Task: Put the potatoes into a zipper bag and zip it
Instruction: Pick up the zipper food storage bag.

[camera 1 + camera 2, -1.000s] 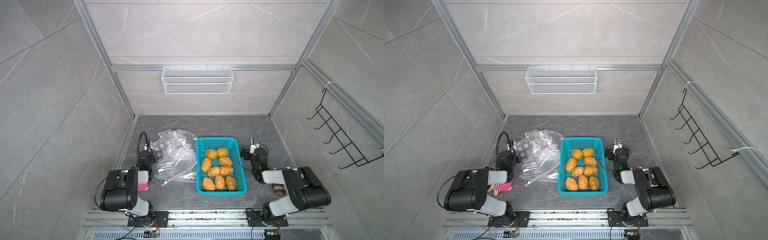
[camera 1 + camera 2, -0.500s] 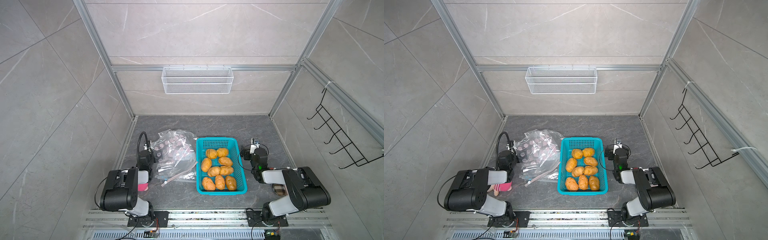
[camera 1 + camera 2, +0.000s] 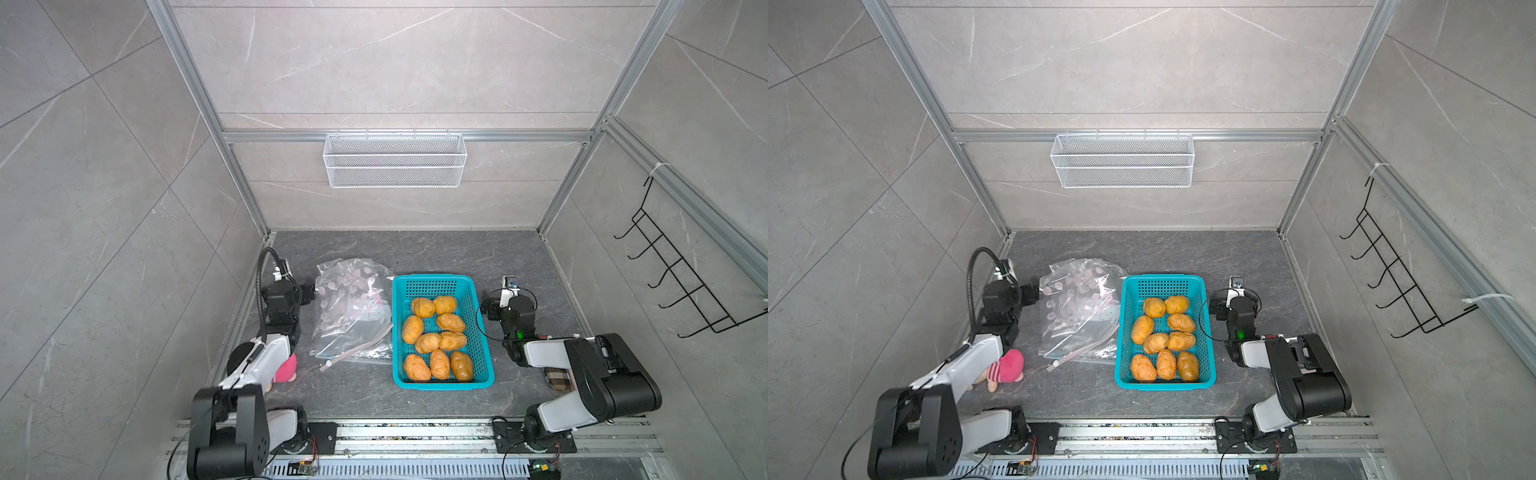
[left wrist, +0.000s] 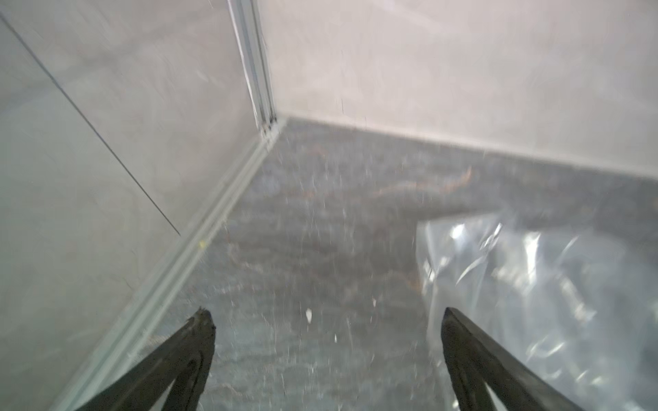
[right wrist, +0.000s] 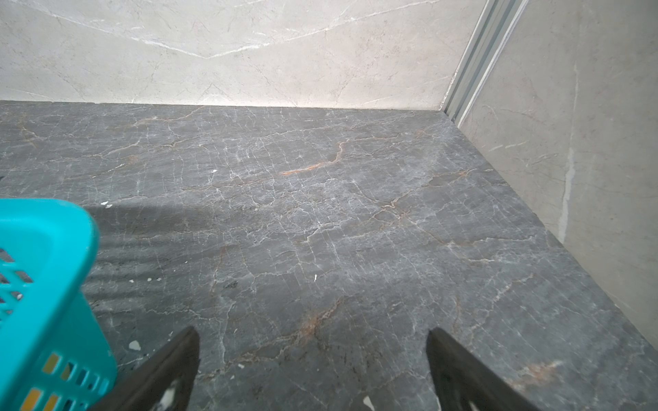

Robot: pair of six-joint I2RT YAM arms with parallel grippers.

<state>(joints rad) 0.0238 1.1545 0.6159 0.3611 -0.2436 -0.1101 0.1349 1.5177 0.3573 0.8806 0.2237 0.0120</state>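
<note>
Several orange-tan potatoes lie in a teal basket at the middle of the dark stone floor in both top views. A clear zipper bag with pink spots lies flat just left of the basket, its zip strip towards the front. My left gripper stands open over bare floor beside the bag's left edge, nothing between its fingers. To the right of the basket, my right gripper is open and empty above the floor.
A pink plush toy lies partly under my left arm. A plaid item sits beneath my right arm. A white mesh shelf hangs on the back wall and a black hook rack on the right wall.
</note>
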